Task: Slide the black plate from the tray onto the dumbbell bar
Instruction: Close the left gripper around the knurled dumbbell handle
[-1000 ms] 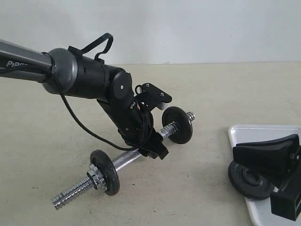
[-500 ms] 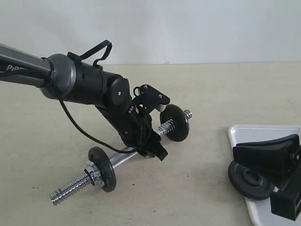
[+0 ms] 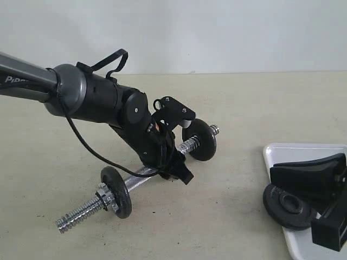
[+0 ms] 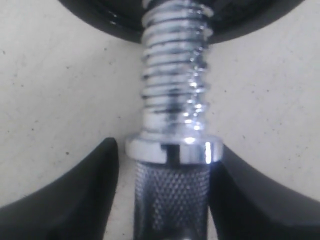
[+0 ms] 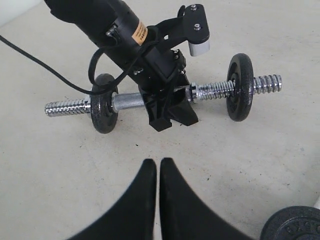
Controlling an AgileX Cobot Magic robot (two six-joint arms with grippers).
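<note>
Chrome dumbbell bar [image 3: 138, 181] is sitting further left on the worktop [image 3: 244, 108] than a second earlier, drawn along by the left end effector [image 3: 179, 173], which is straddling its knurled middle; the bar is probably being positioned for loading. The black plate [image 3: 290, 206] is lying flat at the edge of the tray [image 3: 279, 154], not yet lifted. The left arm is slanting down over the bar; the right end effector [image 5: 158, 162], closed and empty, is hovering beside the plate.
</note>
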